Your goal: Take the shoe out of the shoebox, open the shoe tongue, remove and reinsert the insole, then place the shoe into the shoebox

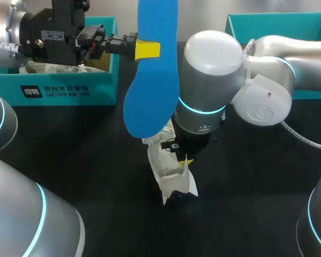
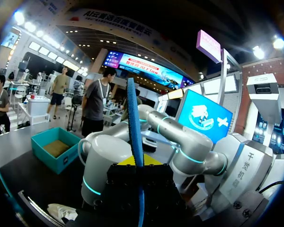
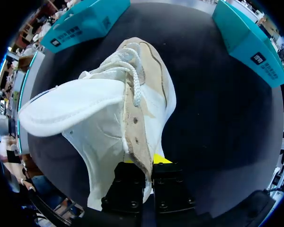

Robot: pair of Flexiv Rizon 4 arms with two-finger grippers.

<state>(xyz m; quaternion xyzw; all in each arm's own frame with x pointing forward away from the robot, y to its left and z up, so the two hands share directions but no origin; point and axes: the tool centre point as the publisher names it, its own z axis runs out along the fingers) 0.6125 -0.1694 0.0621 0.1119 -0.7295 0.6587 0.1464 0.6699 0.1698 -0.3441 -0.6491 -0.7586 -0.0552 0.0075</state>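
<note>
insole: above shoe | shoebox: back left | second box: back right

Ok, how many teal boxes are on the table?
2. One teal box at the far left, beside the left gripper holding the insole; the other at the far right, behind the right arm. Arms may hide more.
</note>
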